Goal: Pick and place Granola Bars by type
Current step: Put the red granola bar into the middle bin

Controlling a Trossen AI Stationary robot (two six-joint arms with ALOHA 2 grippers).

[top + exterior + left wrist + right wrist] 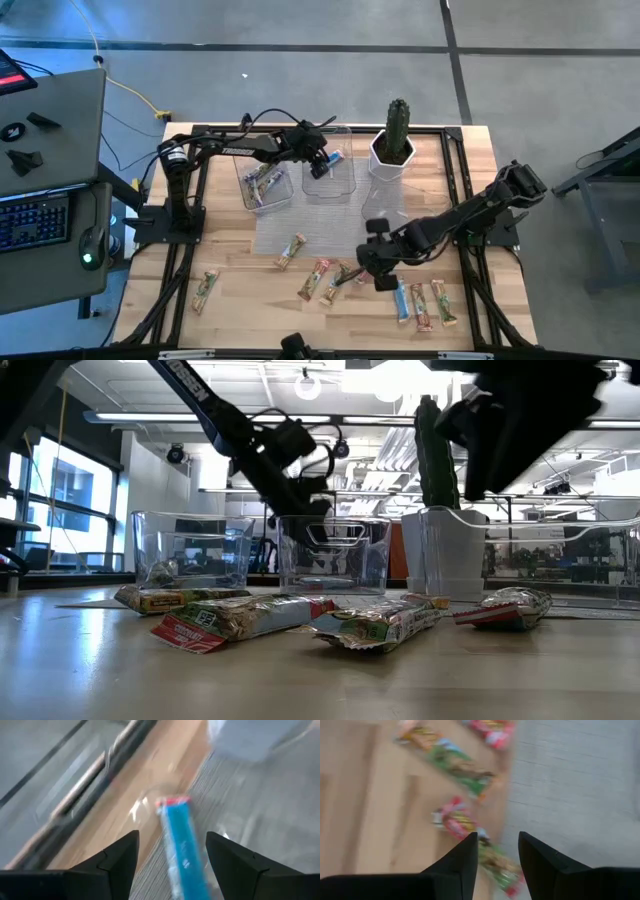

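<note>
My left gripper (320,160) (172,837) hovers open over the middle clear bin (345,188). A blue-white granola bar (180,845) (335,157) shows between its fingers, clear of both. The left clear bin (250,200) holds a few bars (265,183). My right gripper (375,262) (497,837) is open above loose bars near the table's front. A green-and-red bar (495,862) lies under its fingertips, a green-tan bar beside it and a red bar farther off. More bars lie flat on the wood (205,290) (290,250) (318,280) (420,305).
A cactus in a white pot (393,150) stands right of the middle bin. A grey mat (300,225) lies under and in front of the bins. A black frame (470,180) borders the table. A desk with a keyboard (35,220) stands off the left edge.
</note>
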